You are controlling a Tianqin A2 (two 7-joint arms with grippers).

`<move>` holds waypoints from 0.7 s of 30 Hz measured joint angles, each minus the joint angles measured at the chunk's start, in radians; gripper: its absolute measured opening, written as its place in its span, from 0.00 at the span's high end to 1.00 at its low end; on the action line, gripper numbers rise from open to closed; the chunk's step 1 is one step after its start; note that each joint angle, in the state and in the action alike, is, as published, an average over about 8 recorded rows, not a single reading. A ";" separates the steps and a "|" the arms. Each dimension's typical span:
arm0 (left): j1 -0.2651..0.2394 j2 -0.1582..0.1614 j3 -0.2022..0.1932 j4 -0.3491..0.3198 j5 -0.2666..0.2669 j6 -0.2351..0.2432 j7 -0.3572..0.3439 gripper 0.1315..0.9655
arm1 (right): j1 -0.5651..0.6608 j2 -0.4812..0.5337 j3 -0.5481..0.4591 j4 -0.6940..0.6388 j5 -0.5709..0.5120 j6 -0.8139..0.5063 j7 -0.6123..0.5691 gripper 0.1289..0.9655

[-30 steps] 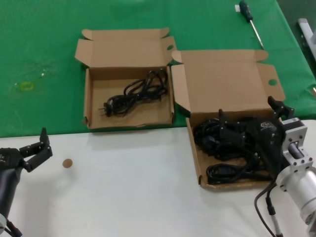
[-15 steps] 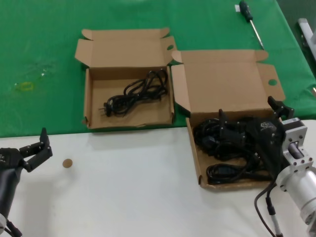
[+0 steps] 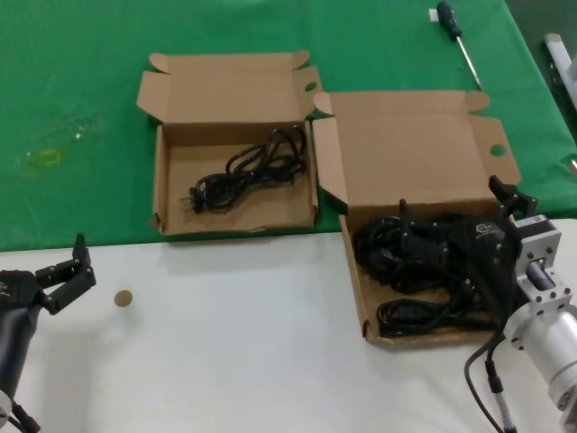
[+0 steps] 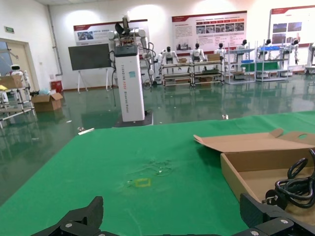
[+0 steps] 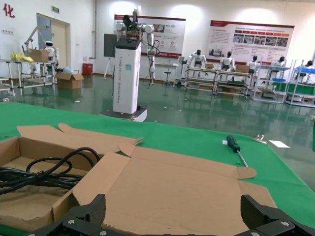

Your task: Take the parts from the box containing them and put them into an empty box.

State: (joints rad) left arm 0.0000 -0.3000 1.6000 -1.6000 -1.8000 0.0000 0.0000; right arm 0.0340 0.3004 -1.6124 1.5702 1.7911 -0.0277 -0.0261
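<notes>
- Green cloth (image 3: pixel 81 81) is covering the far half of your table; the near half is showing white.
- Wider box (image 3: pixel 410 153) is sitting at right, lid lying open, holding a heap of black cords (image 3: pixel 410 311).
- Right gripper (image 3: pixel 460 212) is hanging low over that heap, fingers spread apart, clamping nothing you can see.
- Narrower box (image 3: pixel 171 194) is sitting left of it, touching at the lid flaps, holding one coiled cord (image 3: pixel 248 170).
- Left gripper (image 3: pixel 70 269) is waiting at near left, fingers apart.
- Screwdriver (image 3: pixel 457 36) is lying far right.
</notes>
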 joint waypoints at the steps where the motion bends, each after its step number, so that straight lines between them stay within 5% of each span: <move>1: 0.000 0.000 0.000 0.000 0.000 0.000 0.000 0.00 | 0.000 0.000 0.000 0.000 0.000 0.000 0.000 0.00; 21: 0.000 0.000 0.000 0.000 0.000 0.000 0.000 0.00 | 0.000 0.000 0.000 0.000 0.000 0.000 0.000 0.00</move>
State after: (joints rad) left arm 0.0000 -0.3000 1.6000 -1.6000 -1.8000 0.0000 0.0000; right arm 0.0340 0.3004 -1.6124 1.5702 1.7911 -0.0277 -0.0261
